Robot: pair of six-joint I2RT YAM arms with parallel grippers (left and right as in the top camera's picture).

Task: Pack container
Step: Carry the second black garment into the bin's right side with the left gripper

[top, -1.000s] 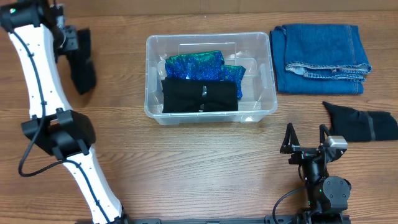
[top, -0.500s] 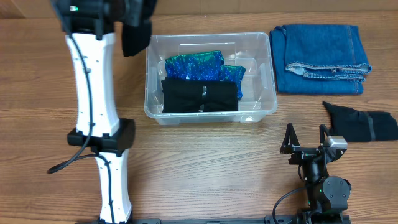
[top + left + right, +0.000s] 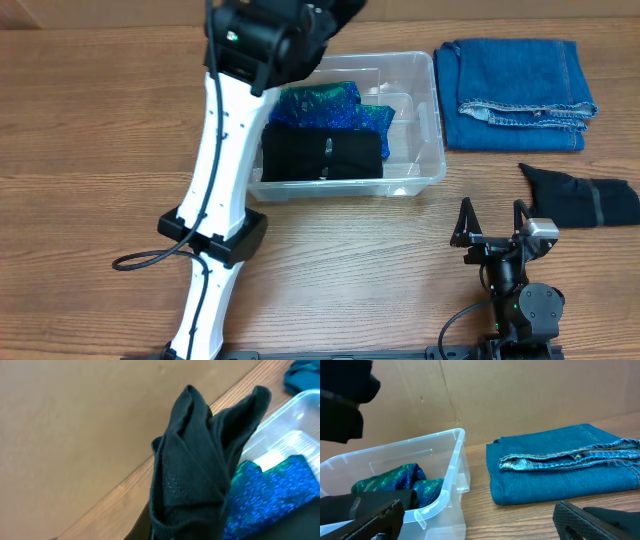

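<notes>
The clear container (image 3: 412,182) stands at the table's middle back. It holds a blue-green sparkly cloth (image 3: 335,105) and a folded black cloth (image 3: 322,155). My left gripper (image 3: 335,12) is high over the container's back left corner, shut on a dark sock (image 3: 195,470) that hides its jaws. The left wrist view shows the sock above the container's rim (image 3: 300,407) and the sparkly cloth (image 3: 272,495). My right gripper (image 3: 492,215) is open and empty, low near the front edge. It faces the folded blue jeans.
Folded blue jeans (image 3: 515,80) lie at the back right, also in the right wrist view (image 3: 560,470). Another black sock (image 3: 585,200) lies on the table just right of my right gripper. A cardboard wall stands behind the table.
My left arm has swung from the far left to over the container's back left corner, carrying the dark sock. The right arm has not moved.
</notes>
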